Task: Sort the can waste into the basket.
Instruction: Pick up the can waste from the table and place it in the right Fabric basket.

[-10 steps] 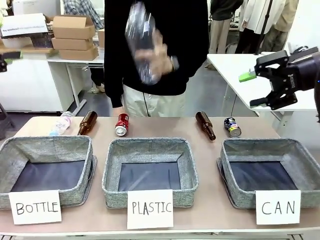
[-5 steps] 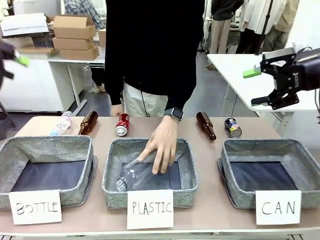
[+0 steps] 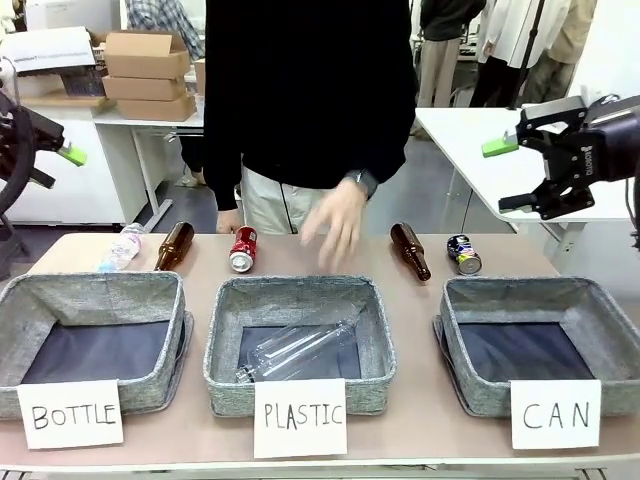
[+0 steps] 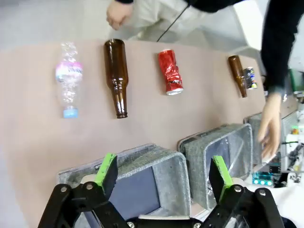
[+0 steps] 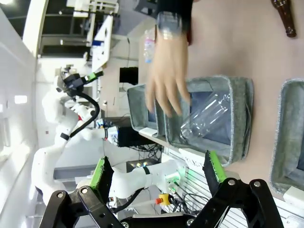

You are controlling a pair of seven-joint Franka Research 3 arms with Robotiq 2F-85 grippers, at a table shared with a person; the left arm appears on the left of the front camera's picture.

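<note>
The red can (image 3: 243, 249) lies on its side on the table behind the middle basket; the left wrist view shows the same dented can (image 4: 170, 72). Behind the CAN basket (image 3: 520, 287) lies the dark can (image 3: 464, 254), beside a brown bottle. That basket holds nothing. My right gripper (image 3: 505, 175) hangs open in the air, high above the basket's far right corner, and grips nothing (image 5: 156, 171). At the picture's left edge my left gripper (image 3: 55, 160) is also raised and open (image 4: 164, 166), above the baskets on the left.
A clear bottle (image 3: 300, 350) lies in the PLASTIC basket (image 3: 300, 290). The BOTTLE basket (image 3: 90, 285) stands at left. Two brown bottles (image 3: 175, 245) (image 3: 411, 250) and a clear bottle with a pink label (image 3: 122, 247) lie along the far edge. A person's hand (image 3: 335, 222) hovers mid-table.
The person put the clear bottle into the PLASTIC basket and drew the hand back up. My left gripper swung into view at the left edge. The right gripper barely shifted.
</note>
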